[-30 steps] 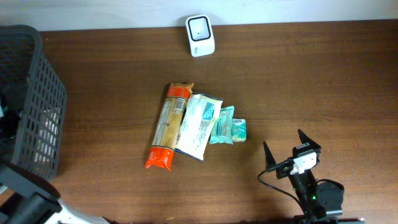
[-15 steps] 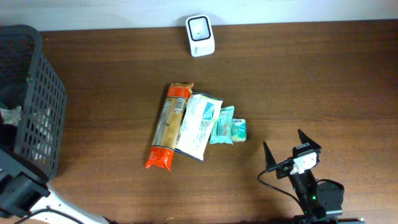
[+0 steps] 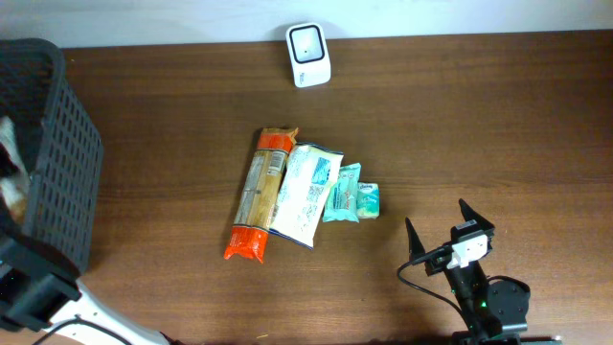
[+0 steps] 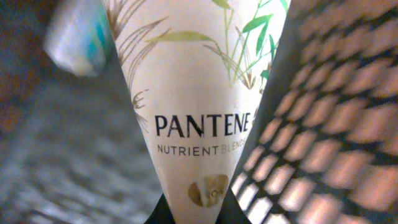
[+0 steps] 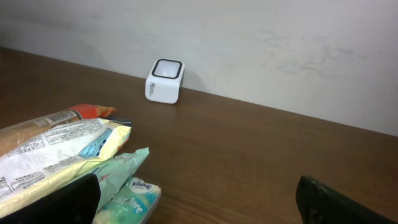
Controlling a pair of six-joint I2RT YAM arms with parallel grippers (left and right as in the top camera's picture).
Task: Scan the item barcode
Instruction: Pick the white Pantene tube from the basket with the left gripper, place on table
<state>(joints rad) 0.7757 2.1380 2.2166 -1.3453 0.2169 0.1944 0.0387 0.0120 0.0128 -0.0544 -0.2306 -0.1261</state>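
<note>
1. Bottle [image 4: 198, 106]: the Pantene one, pinched by its narrow end in my left tool [image 4: 196, 210], down inside the basket [image 4: 323, 124].
2. I judge this to be the pick-up step: the grip is made, the lift not yet done.
3. My right tool [image 3: 441, 228] stands wide and empty over the table [image 3: 498, 115].
4. Next I must raise the bottle clear of the basket wall, find its barcode, and turn that face to the scanner [image 3: 308, 42] at the far edge.

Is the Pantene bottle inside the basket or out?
Inside. The left wrist view shows the Pantene bottle beside the mesh wall of the basket, seen from within.
</note>
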